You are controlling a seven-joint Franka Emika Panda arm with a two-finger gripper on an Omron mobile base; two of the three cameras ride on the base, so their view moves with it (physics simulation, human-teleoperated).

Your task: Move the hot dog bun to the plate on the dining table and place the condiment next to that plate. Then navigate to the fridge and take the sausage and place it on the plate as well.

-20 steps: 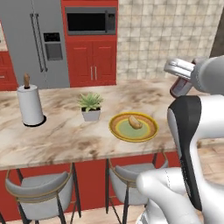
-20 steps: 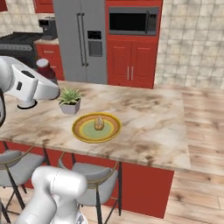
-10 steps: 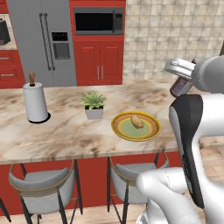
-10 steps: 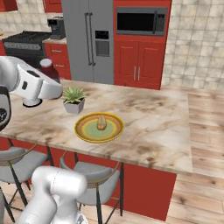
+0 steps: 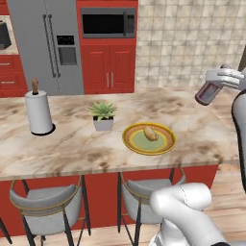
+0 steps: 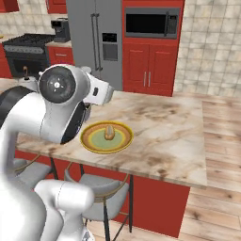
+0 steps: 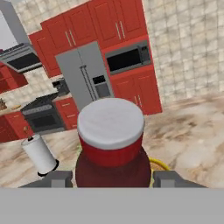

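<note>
Inspector: Shifted as a whole since a second ago: fridge (image 5: 44,45), dining table (image 5: 67,146) and plate (image 5: 126,140) all carried rightward in the left base view. Put down to base travel, not to any object moving. Report on the pincer.

Clerk: Pincer (image 5: 211,90) raised at the right edge of the left base view, above table-top level. Jaws part-way apart and clamped on the condiment bottle (image 5: 207,93), which hangs tilted. Along the hand view: dark red body, red collar, white cap, with one fingertip (image 7: 57,179) showing at each side of the body.

Inspector: Locate the hot dog bun.

Clerk: Hot dog bun (image 5: 151,133) lying on the plate's pale green centre, below the pincer and to its left, well apart from it. Same seat on the plate as a second ago.

Inspector: Note the surroundings.

Clerk: Potted plant (image 5: 103,115) just beside the plate, on the side away from the pincer. Paper towel roll (image 5: 38,111) farther off again in that direction, standing upright. Fridge far beyond the pincer across the kitchen, doors closed. Microwave (image 5: 108,23) next to it, above red cupboards. Two bar stools (image 5: 45,202) tucked under the table's near edge, lower than the pincer.
</note>
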